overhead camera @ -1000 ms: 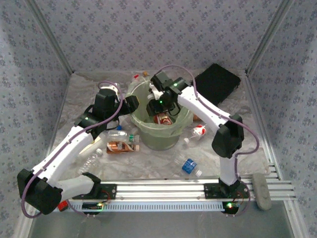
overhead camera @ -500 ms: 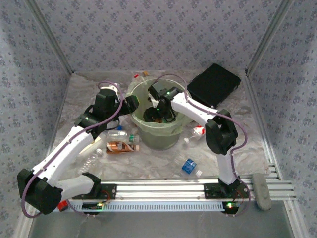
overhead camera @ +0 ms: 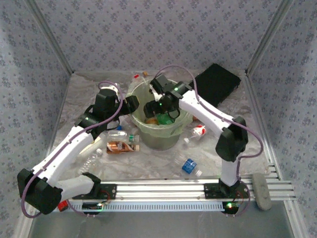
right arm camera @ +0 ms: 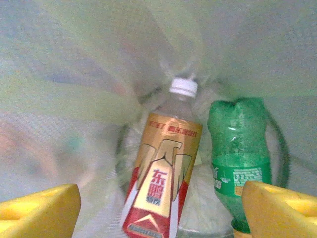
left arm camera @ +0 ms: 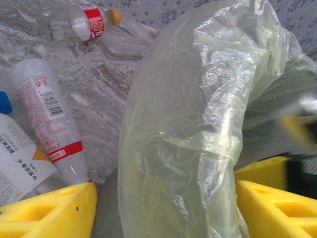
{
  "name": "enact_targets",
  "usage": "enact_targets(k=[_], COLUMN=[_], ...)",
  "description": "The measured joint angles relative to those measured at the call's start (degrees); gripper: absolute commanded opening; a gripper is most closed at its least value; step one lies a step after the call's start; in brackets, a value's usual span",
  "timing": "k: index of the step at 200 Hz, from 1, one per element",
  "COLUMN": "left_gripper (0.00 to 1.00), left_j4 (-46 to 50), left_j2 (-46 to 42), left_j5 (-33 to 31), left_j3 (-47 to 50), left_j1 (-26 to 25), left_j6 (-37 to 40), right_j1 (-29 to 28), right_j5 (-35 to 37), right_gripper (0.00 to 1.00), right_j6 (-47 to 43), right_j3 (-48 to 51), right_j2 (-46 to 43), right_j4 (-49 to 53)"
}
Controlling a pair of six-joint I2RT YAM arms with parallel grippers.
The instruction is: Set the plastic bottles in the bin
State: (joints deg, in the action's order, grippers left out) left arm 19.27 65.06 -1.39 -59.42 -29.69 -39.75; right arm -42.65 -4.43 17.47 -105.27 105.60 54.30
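Observation:
The pale-green bin stands mid-table with its bag liner. My right gripper hangs over its mouth, open, with nothing between the yellow fingers. Below it, inside the bin, lie a gold-and-red labelled plastic bottle with a white cap and a green bottle. My left gripper is at the bin's left rim. Its jaws stand apart on either side of the lined rim, with a small gap on the left side. More bottles lie on the table.
A flat black box lies at the back right. Bottles lie left of the bin and behind it. The table is covered with crinkled plastic sheet. Patterned walls close three sides.
My right gripper opened and let go of the gold-and-red bottle, which now lies in the bin. The gripper dipped into the bin and came back up. The left arm has not moved.

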Motion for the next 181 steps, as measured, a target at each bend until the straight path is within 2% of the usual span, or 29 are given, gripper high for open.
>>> enact_targets(k=[45, 74, 90, 115, 142, 159, 181], left_gripper=[0.72, 0.73, 0.73, 0.73, 0.73, 0.73, 0.73], left_j4=[0.0, 0.0, 0.0, 0.02, 0.02, 0.02, 0.02], left_j2=[0.0, 0.0, 0.0, 0.0, 0.0, 0.0, 0.0], left_j5=[0.0, 0.0, 0.02, 0.02, 0.02, 0.02, 0.02], left_j3=[0.0, 0.0, 0.0, 0.0, 0.0, 0.0, 0.0], left_j1=[0.0, 0.0, 0.0, 0.0, 0.0, 0.0, 0.0], left_j6=[0.0, 0.0, 0.02, 0.02, 0.04, 0.07, 0.07], right_j1=[0.26, 4.42, 10.19, 23.43, 35.01, 38.88, 39.65], right_j5=[2.05, 3.5, 3.65, 2.62, 0.24, -0.79, -1.55], right_gripper=[0.88, 0.9, 0.93, 0.98, 1.0, 1.0, 1.0], right_j6=[-0.39, 0.48, 1.81, 4.63, 6.78, 7.72, 9.92], right_j3=[-3.58, -1.53, 3.06, 14.43, 26.25, 32.37, 37.94], right_j2=[-10.32, -17.35, -22.05, -29.24, -32.96, -33.0, -31.17], right_j4=[2.03, 2.78, 2.47, 1.86, 0.37, -2.08, -5.31])
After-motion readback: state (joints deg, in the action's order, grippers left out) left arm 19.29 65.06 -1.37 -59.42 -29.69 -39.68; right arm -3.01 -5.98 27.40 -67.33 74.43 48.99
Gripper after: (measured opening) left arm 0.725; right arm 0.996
